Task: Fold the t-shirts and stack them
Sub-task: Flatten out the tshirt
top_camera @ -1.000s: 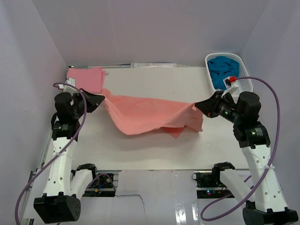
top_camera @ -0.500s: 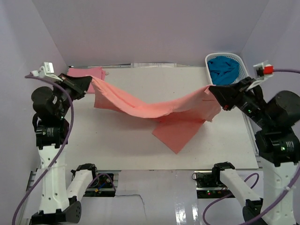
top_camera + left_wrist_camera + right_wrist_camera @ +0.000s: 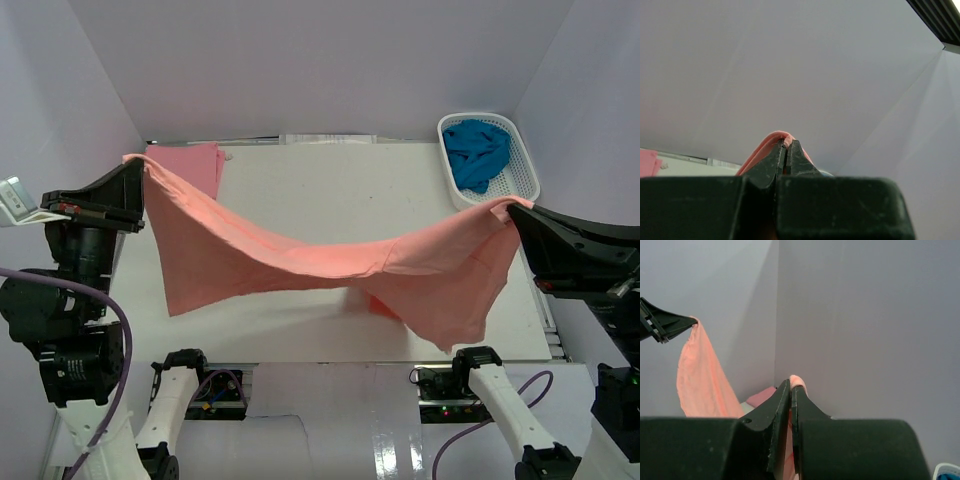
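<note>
A large salmon-orange t-shirt [image 3: 320, 255] hangs stretched in the air between both grippers, sagging in the middle above the white table [image 3: 340, 185]. My left gripper [image 3: 135, 165] is shut on its left corner, high at the left; cloth [image 3: 771, 142] bulges over the closed fingertips [image 3: 786, 145]. My right gripper [image 3: 515, 207] is shut on the right corner, with cloth [image 3: 796, 381] pinched at its tips [image 3: 791, 387]. A folded pink t-shirt [image 3: 195, 160] lies at the table's back left. A teal-blue t-shirt [image 3: 477, 150] sits in the basket.
A white plastic lattice basket [image 3: 525, 165] stands at the back right corner of the table. Purple-grey walls enclose the table on three sides. The arm bases [image 3: 185, 365] sit at the near edge.
Both grippers have risen and moved apart, lifting the salmon-orange t-shirt off the table until it hangs spread between them.
</note>
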Controlling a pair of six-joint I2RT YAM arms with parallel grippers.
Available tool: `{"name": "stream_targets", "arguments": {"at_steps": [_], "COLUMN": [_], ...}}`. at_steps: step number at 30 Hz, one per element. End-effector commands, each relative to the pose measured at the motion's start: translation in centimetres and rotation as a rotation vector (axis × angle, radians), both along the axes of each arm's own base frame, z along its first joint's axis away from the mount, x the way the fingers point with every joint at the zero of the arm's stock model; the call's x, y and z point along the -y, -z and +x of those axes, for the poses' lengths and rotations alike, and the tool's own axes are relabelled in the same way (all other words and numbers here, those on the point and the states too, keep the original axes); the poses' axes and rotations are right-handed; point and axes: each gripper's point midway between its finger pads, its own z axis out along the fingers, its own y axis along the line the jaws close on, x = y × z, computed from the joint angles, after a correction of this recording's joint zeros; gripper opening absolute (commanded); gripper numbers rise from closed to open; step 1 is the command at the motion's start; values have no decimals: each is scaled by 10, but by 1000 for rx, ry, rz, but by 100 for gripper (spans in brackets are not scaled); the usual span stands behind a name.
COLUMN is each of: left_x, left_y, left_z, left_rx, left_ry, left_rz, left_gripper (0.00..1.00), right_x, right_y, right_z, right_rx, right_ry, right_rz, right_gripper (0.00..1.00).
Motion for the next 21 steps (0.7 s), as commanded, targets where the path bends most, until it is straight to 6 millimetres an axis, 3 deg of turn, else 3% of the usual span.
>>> {"name": "stream_targets", "arguments": {"at_steps": [1, 3, 5, 8, 9, 10, 13, 14, 17, 19, 20, 21], "left_x": [-15, -18, -18, -17, -16, -16, -15, -16, -15, -13, -12, -11], "left_y": [-11, -8, 4, 39, 48, 68, 90, 105, 123, 120, 128, 125], "left_z": [-9, -3, 18, 66, 79, 104, 138, 159, 193, 207, 222, 229], "left_rx": [22, 6, -47, -193, -237, -316, -396, -446, -486, -474, -496, -483], "left_ry": [-90, -105, -97, -68, -58, -50, -26, -25, -6, 15, 23, 35], "left_rz": [-7, -14, -15, -21, -26, -29, -30, -35, -47, -55, -60, -58], "left_gripper": [0, 0, 0, 0, 0, 0, 0, 0, 0, 0, 0, 0], "right_x": [10, 13, 18, 14, 9, 6, 3, 0, -3, -3, -5, -5], "right_y": [-46, -54, -58, -44, -32, -20, 4, 14, 25, 28, 32, 19], "right_z": [-29, -21, -10, 40, 76, 94, 153, 176, 212, 228, 246, 247], "right_rx": [167, 160, 119, -44, -135, -206, -323, -359, -392, -400, -415, -387], "right_ry": [36, 62, 96, 114, 119, 121, 160, 164, 178, 189, 194, 194], "right_rz": [33, 44, 63, 53, 42, 25, 7, 0, 1, 4, -1, 4], "right_gripper": [8, 8, 8, 8, 8, 8, 8, 8, 8, 8, 8, 8]}}
